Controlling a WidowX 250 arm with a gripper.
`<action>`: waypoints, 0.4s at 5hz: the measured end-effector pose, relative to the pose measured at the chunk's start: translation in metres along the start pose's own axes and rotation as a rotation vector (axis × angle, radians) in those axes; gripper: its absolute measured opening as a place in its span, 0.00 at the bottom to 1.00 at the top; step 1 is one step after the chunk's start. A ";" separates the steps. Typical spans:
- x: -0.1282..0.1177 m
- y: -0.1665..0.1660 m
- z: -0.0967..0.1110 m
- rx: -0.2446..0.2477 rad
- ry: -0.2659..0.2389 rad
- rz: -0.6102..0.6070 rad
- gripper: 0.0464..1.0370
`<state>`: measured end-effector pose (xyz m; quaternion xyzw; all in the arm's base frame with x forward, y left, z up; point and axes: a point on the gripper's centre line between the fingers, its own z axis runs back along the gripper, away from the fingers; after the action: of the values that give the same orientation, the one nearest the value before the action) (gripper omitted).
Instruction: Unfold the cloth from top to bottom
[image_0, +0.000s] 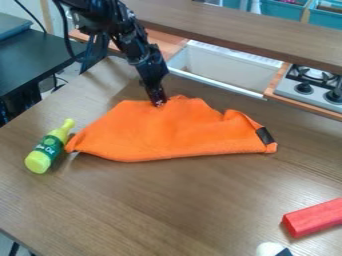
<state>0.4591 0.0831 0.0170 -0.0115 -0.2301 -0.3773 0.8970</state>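
Observation:
The gripper (159, 103) hangs down from the upper left, its tip at the top edge of the orange cloth (177, 131). Whether it holds any fabric cannot be made out. The cloth lies on the wooden table in a roughly half-round, folded shape, with bumps and creases along its upper edge and a smoother, curved lower edge. A black tag sits at its right corner, and its left corner tapers to a point.
A yellow-green bottle (47, 150) lies just left of the cloth. A red block (314, 217) and a white object (270, 249) are at the lower right. Behind the cloth are a white sink (224, 69) and a stove (310, 86), under a raised wooden shelf (254, 34).

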 end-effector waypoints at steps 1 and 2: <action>0.008 -0.001 0.013 0.006 -0.033 -0.015 0.01; 0.007 -0.003 0.020 -0.001 -0.053 -0.019 0.00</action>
<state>0.4536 0.0800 0.0374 -0.0200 -0.2537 -0.3854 0.8869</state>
